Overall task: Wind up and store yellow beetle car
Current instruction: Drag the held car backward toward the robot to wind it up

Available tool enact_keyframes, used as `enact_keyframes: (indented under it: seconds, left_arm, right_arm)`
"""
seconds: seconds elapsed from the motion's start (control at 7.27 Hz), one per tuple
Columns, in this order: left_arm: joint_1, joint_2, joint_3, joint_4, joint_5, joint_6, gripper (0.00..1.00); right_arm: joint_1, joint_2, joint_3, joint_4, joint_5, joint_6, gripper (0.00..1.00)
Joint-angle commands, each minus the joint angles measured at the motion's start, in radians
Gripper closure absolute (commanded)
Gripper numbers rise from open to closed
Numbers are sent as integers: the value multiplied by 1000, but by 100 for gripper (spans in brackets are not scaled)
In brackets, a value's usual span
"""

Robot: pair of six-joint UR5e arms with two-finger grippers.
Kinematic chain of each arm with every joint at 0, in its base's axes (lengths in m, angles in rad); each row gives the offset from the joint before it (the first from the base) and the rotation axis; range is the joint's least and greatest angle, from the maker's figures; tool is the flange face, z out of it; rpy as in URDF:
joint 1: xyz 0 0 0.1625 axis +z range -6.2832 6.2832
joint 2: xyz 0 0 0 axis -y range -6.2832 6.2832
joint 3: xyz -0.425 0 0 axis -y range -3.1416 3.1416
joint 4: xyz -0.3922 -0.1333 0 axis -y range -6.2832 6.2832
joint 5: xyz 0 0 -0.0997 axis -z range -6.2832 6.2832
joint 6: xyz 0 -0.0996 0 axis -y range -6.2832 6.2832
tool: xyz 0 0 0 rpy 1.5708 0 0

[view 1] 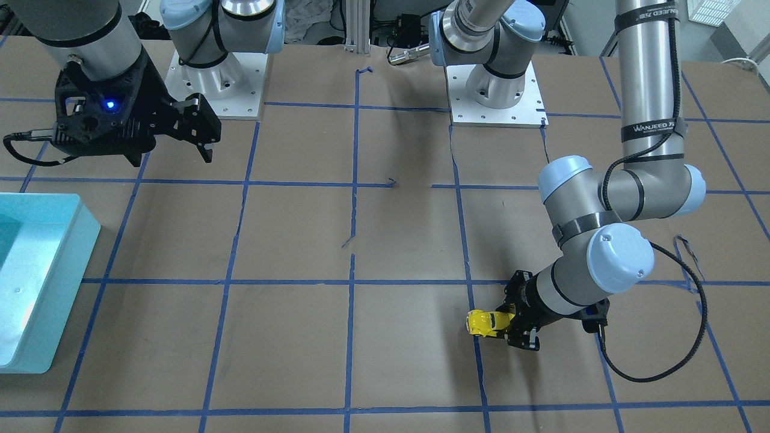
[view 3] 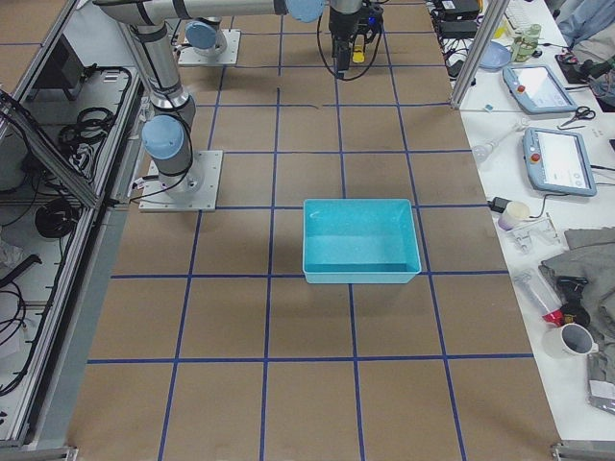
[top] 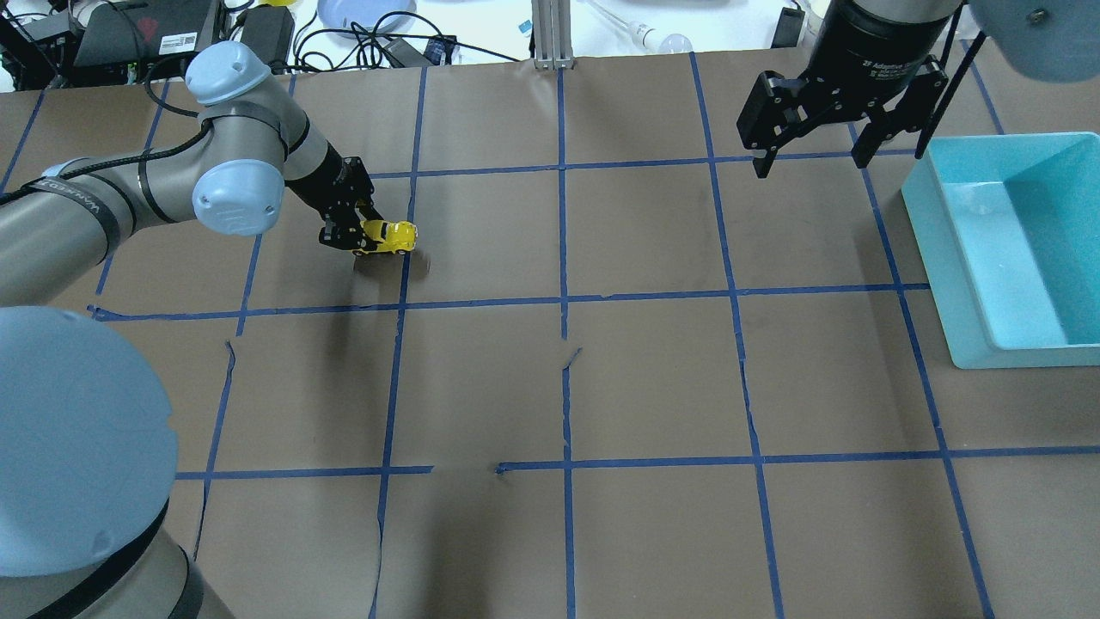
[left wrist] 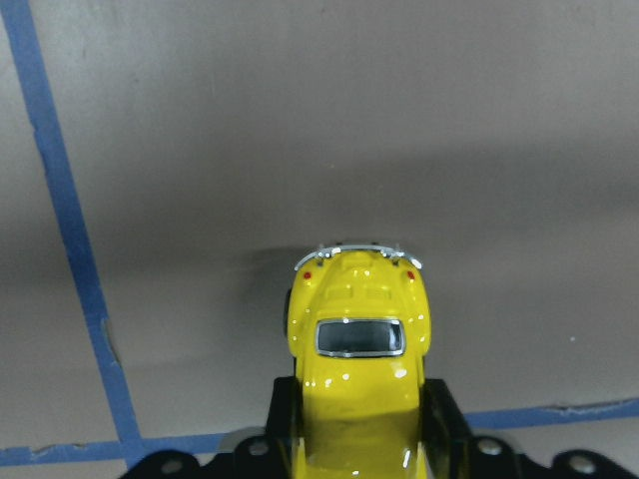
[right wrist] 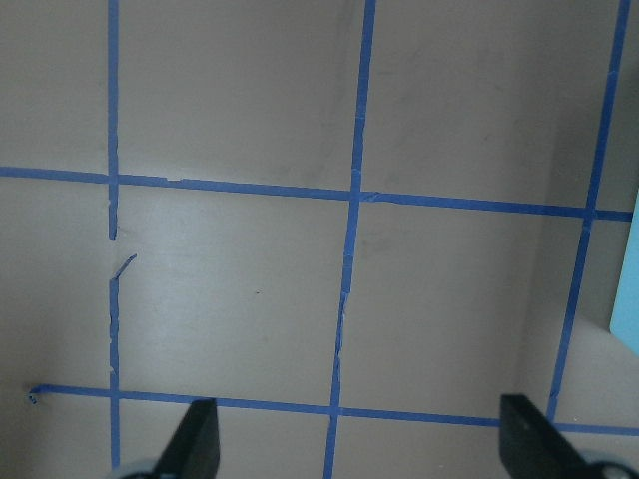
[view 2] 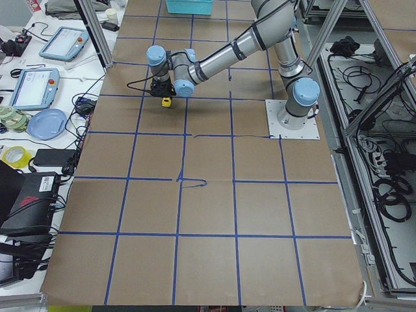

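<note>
The yellow beetle car is a tiny glossy toy with dark windows. My left gripper is shut on it, with the car's rounded end sticking out past the fingers, low over the brown table. The car also shows in the front-facing view and fills the lower middle of the left wrist view, clamped between the two black fingers. My right gripper is open and empty, hanging above the table beside the bin; its two fingertips show wide apart in the right wrist view.
A light-blue open bin stands on the table's right half, also seen in the front-facing view. The brown table carries a blue tape grid. Cables and devices lie beyond the far edge.
</note>
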Motion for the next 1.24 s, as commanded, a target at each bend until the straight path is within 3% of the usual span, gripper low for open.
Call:
enact_keyframes:
  seconds: [0.0,1.1]
  left_arm:
    - [1,-1,-7,-4,-61,-12,100]
    - [0,1,-7,-81,-66,-29,100]
  right_arm:
    - [6,-3,-1,-5,4,1,0]
    - [6,-1,0,0,3,1,0]
